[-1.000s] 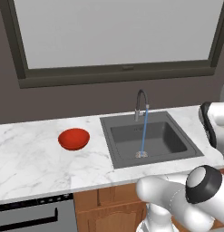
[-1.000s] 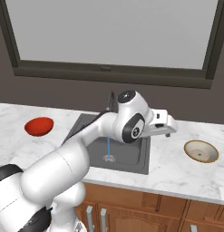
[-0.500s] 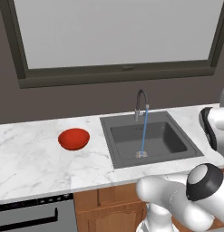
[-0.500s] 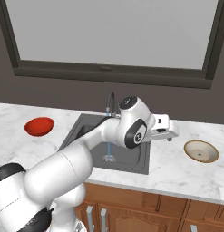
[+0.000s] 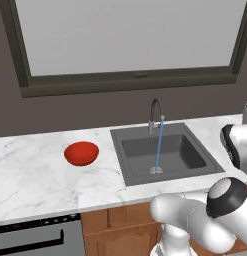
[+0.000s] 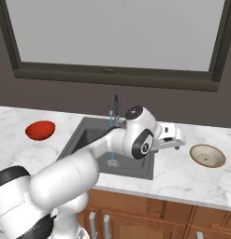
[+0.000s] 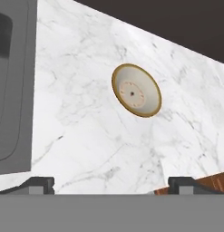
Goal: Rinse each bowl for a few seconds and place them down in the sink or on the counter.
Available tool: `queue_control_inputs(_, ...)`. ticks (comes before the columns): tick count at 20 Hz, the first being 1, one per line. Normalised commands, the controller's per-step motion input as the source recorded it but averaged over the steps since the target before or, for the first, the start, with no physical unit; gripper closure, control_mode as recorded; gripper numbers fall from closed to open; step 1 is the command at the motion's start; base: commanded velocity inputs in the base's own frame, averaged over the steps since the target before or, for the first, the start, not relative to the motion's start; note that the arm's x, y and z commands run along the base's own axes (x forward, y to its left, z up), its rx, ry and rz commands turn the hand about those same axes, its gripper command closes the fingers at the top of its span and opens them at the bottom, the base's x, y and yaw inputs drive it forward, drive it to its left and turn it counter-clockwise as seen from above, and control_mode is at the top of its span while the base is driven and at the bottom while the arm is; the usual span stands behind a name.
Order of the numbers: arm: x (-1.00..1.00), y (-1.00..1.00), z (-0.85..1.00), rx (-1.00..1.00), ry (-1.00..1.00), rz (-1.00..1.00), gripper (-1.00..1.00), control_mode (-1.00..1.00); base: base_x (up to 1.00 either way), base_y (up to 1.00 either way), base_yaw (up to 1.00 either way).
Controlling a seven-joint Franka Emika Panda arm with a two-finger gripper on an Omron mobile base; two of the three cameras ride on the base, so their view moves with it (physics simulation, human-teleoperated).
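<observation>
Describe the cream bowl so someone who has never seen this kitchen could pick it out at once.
Start at the dark sink set in the white marble counter, where water runs from the faucet. The cream bowl sits alone on the counter on the side the gripper points toward. It is shallow with a brownish rim, unlike the glossy red bowl beyond the sink's other side.

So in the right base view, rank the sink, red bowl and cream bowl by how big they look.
1. Sink, clearly largest, though the arm hides part of it.
2. Cream bowl and red bowl look about alike; too close to rank.
</observation>
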Motion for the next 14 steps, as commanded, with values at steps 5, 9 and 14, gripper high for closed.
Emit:
queue_control_inputs(5,0.09,-0.01,-0.12,0.00,0.00,0.03,-1.00,-1.00,0.00,0.00,0.00)
queue_control_inputs(9,0.12,-0.05,-0.14,0.00,0.00,0.02,-1.00,-1.00,0.00,0.00,0.00)
queue_control_inputs(14,0.09,-0.12,-0.15,0.00,0.00,0.00,-1.00,-1.00,0.00,0.00,0.00)
